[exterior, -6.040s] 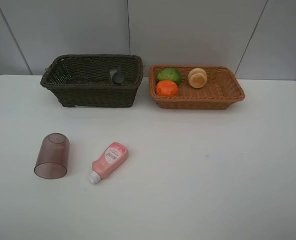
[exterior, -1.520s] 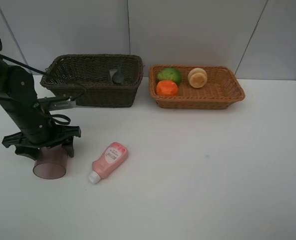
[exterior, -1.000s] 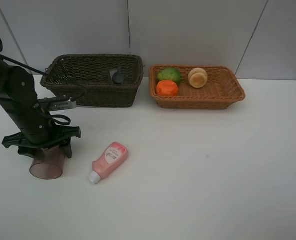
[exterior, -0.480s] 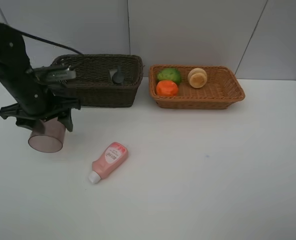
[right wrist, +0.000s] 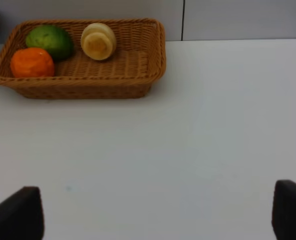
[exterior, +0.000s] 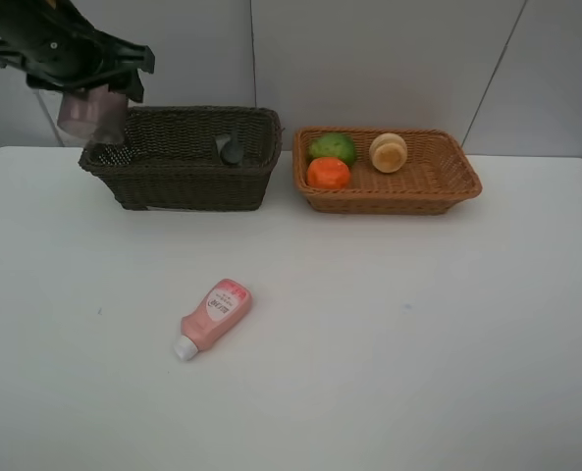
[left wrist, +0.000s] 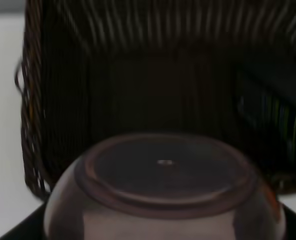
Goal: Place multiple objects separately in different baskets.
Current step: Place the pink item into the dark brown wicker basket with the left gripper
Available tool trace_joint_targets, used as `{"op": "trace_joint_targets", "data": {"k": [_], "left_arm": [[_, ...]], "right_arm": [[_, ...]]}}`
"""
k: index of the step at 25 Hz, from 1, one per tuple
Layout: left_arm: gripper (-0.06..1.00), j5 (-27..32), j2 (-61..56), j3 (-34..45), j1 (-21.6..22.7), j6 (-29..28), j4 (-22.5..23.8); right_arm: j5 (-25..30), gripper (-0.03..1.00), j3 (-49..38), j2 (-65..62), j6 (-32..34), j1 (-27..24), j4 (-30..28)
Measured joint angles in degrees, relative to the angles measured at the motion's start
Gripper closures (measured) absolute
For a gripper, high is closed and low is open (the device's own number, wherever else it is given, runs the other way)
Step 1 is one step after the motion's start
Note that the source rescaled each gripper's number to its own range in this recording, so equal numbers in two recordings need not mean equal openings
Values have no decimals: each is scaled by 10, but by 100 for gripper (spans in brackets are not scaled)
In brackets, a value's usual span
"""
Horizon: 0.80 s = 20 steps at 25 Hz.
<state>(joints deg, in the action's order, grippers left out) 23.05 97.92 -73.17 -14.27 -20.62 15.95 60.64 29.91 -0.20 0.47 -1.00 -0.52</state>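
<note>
My left end effector (exterior: 84,90) holds the mauve cup (exterior: 86,114) by its wall over the dark basket (exterior: 187,182); I judge it light, smooth, slippery.

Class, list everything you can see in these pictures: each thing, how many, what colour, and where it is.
dark brown woven wicker basket: one, dark brown, back left of table
light orange-brown woven wicker basket: one, orange-brown, right of the dark one
dark bottle with dark cap: one, dark, inside dark basket
round orange fruit: one, orange, light basket
green fruit: one, green, light basket
pale tan round fruit: one, tan, light basket
pink bottle with white cap: one, pink, lying on table
translucent mauve plastic cup: one, mauve, held up at dark basket's left end
white table: one, white
left gripper: black, gripping cup
right gripper: black, open, over table
</note>
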Motion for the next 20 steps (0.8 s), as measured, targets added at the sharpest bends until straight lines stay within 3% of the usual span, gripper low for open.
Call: {"op": "trace_joint_targets", "data": {"k": [7, 15, 20], "left_arm": [[50, -189, 74, -1, 0, 2, 71], [50, -357, 182, -1, 25, 2, 76], [50, -433, 230, -1, 32, 4, 73]], "right_arm": [[0, -1, 0, 0, 1, 0, 0], [0, -1, 0, 0, 1, 0, 0], [0, -1, 0, 0, 1, 0, 0]]}}
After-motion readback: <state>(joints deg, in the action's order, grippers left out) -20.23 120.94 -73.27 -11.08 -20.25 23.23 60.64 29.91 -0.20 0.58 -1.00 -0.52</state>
